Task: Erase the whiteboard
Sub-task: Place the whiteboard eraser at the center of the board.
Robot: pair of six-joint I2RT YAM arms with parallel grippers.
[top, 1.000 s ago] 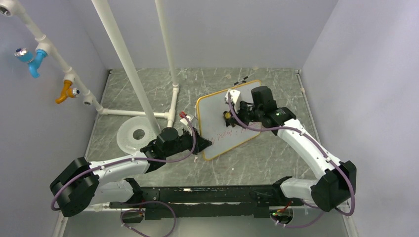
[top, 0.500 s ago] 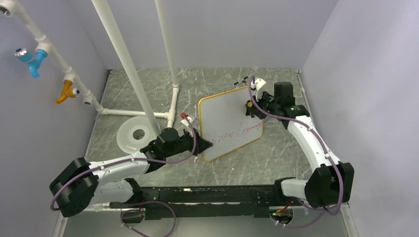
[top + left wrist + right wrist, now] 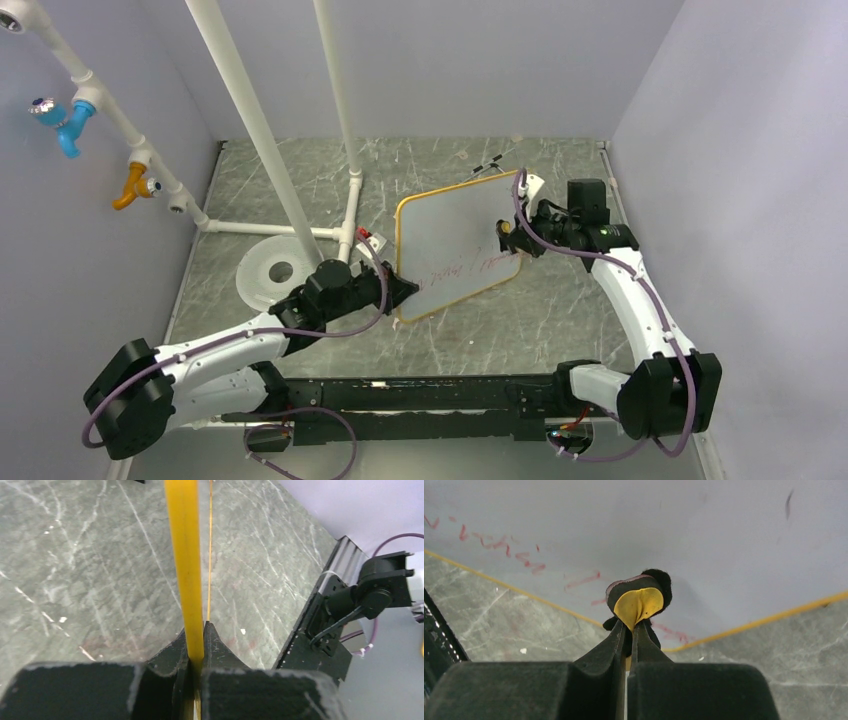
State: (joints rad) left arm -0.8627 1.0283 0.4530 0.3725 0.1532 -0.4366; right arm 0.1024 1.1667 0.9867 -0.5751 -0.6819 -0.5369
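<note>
Our right gripper (image 3: 507,238), clenched on a yellow-black eraser pad (image 3: 639,601), is at the right edge of the whiteboard (image 3: 450,235). The red scrawl (image 3: 468,268) runs leftward from it, along the near edge. Our left gripper (image 3: 405,291) pinches the board's near-left frame. The board is mid-table (image 3: 570,320), mostly white, orange-framed

Light is even and soft, shadows faint on the desk (image 3: 560,320); both wrist views blur at their near edges.
</note>
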